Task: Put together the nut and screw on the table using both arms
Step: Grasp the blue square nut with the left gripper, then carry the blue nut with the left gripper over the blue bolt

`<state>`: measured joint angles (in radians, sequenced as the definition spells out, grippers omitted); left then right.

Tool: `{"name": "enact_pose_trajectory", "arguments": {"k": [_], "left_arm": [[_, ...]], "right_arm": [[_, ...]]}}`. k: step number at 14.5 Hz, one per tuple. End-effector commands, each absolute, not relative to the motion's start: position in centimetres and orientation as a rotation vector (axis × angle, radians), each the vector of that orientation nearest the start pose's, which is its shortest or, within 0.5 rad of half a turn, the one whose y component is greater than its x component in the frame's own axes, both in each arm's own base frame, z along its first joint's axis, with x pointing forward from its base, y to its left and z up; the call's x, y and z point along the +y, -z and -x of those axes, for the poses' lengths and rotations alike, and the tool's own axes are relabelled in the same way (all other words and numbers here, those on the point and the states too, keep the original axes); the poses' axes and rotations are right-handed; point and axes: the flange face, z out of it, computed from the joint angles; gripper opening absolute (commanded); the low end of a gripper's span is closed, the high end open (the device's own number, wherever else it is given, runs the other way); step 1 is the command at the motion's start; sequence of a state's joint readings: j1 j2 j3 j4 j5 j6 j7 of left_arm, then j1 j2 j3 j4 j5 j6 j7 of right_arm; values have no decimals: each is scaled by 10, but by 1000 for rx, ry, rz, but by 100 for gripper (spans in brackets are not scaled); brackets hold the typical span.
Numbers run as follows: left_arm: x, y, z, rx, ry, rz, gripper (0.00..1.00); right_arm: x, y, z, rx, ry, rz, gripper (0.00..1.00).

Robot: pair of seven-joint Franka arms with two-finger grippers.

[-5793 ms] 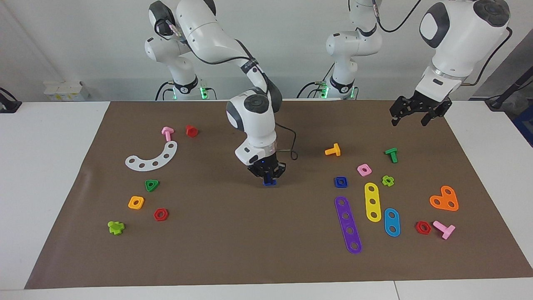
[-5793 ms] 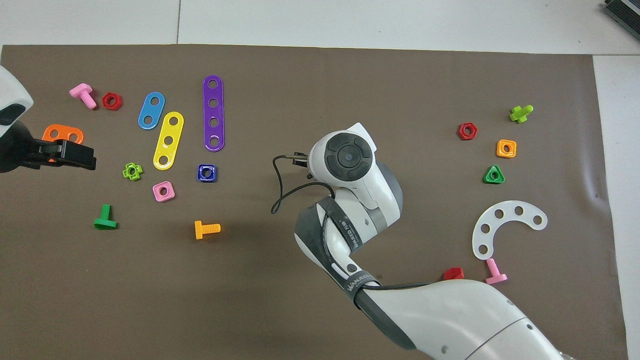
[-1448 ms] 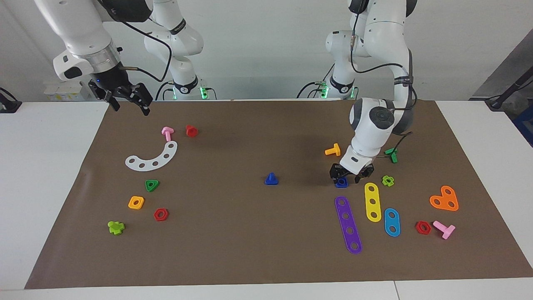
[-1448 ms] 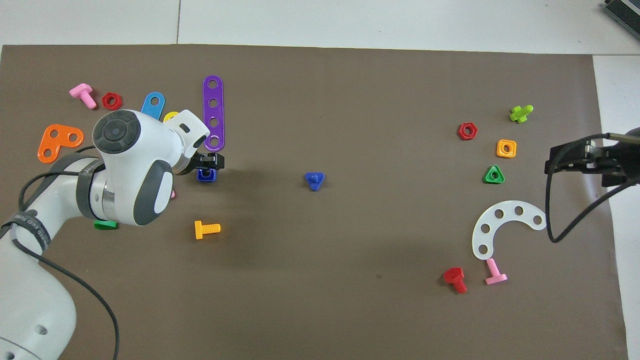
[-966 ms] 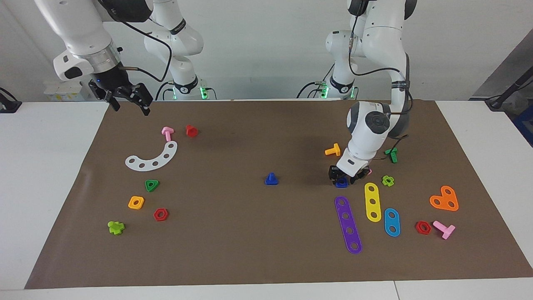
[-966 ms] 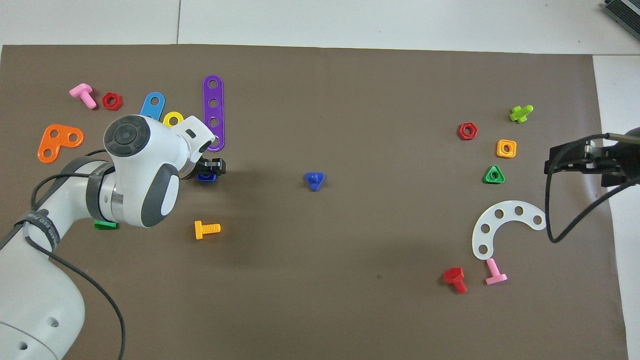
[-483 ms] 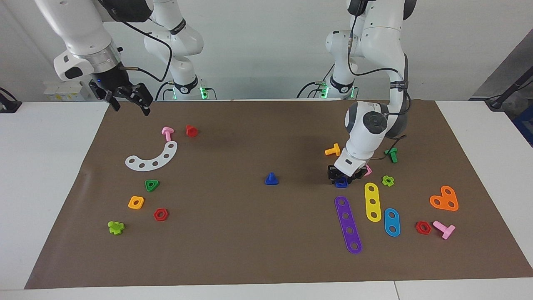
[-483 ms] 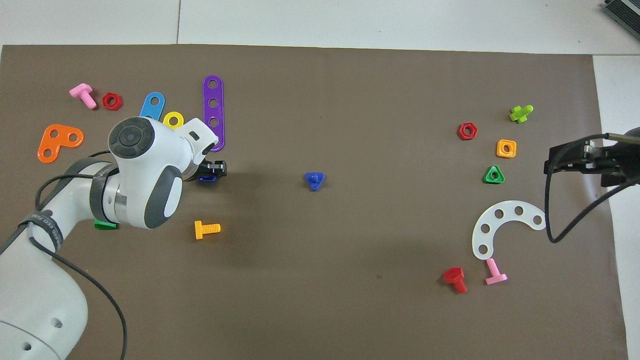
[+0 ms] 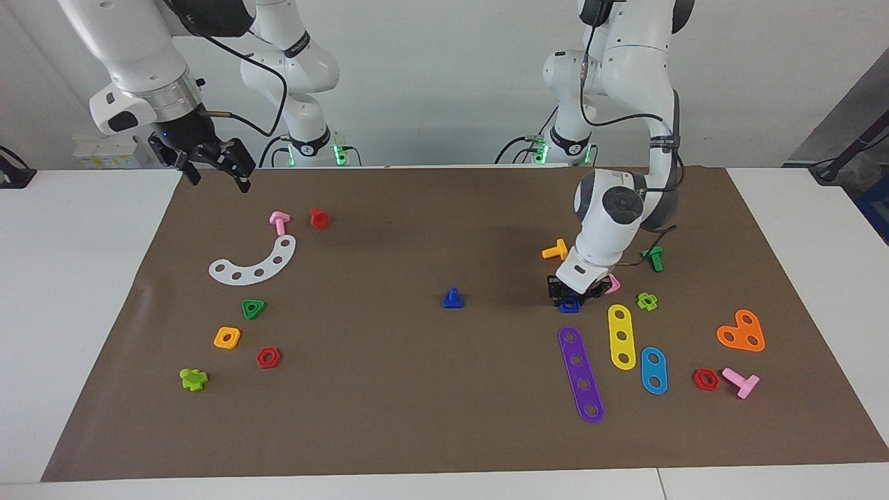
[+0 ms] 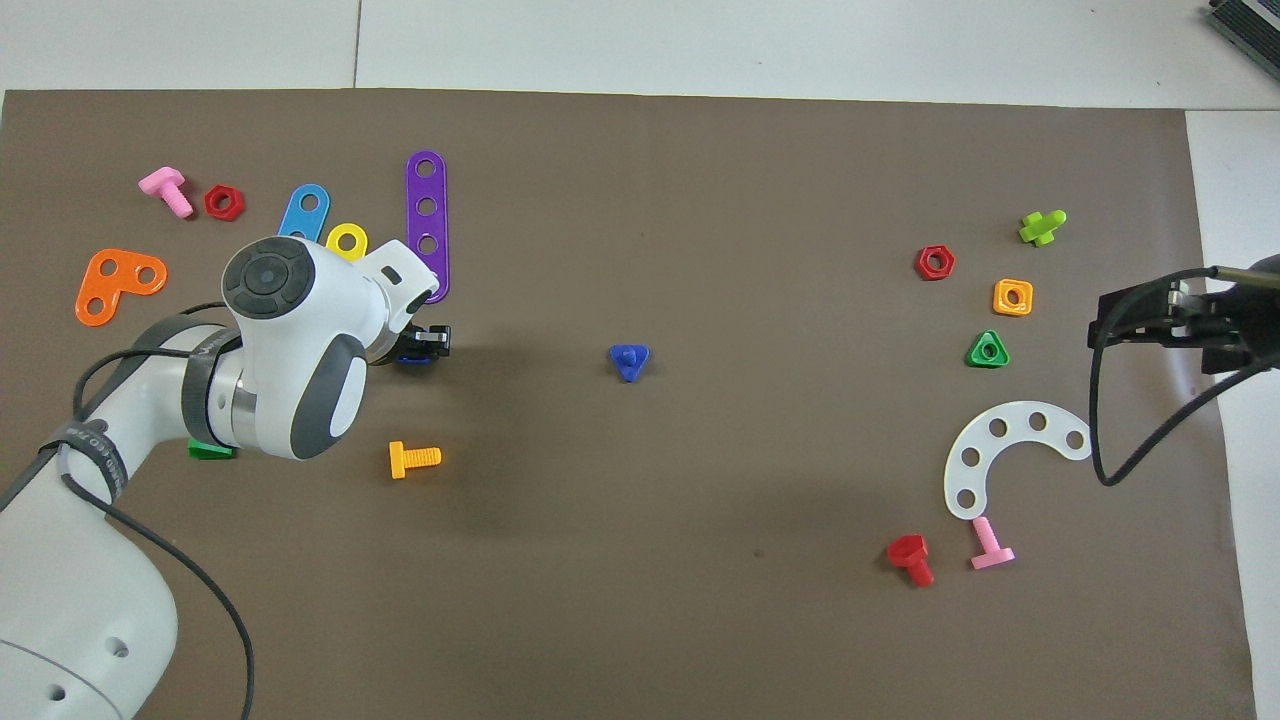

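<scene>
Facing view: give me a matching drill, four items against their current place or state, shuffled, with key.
Items:
1. small dark-blue square plastic nut
2. small dark-blue plastic screw with triangular head
3. left gripper
4. right gripper

States:
A. raised and open above the mat's edge at the right arm's end
B. standing alone mid-mat, stem up
C. lowered onto the nut
D. on the mat between the gripper's fingers

Pairs: 1-D, 2-B, 3-C, 4-A

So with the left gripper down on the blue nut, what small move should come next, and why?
Probably finish the grip, then lift a little. The left gripper sits around the nut on the mat, and the screw stands upright alone mid-table. The right gripper waits, open, raised over the mat's corner.
</scene>
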<state>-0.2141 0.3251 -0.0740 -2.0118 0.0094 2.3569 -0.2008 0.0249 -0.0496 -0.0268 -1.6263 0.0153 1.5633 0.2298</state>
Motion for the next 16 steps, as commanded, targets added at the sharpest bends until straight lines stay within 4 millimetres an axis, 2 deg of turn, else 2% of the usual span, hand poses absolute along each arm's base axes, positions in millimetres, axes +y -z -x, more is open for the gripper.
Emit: {"name": "enact_pose_trajectory", "arguments": {"k": [1,5,9,12,14,16], "left_arm": [[-168,-297,-575,165,20,3133,46],[-168,-300,-579,167,25,3134,36],[-179,-326,-596,158,8,3133,32],[-219,-342,-594,134,-14,3134,32],[-254,-348,-588,88,-5,3142,32],[-284,-364,-587,75,-27,3139,32]], "right_arm": [[2,-626,-535,355,-34,3095,100],[2,-626,-535,355,-34,3095,100],[2,-626,-535,355,-34,3095,100],[2,-626,-535,355,-34,3095,100],[2,-626,-535,355,-34,3095,100],[2,-626,-535,355,-34,3095,100]]}}
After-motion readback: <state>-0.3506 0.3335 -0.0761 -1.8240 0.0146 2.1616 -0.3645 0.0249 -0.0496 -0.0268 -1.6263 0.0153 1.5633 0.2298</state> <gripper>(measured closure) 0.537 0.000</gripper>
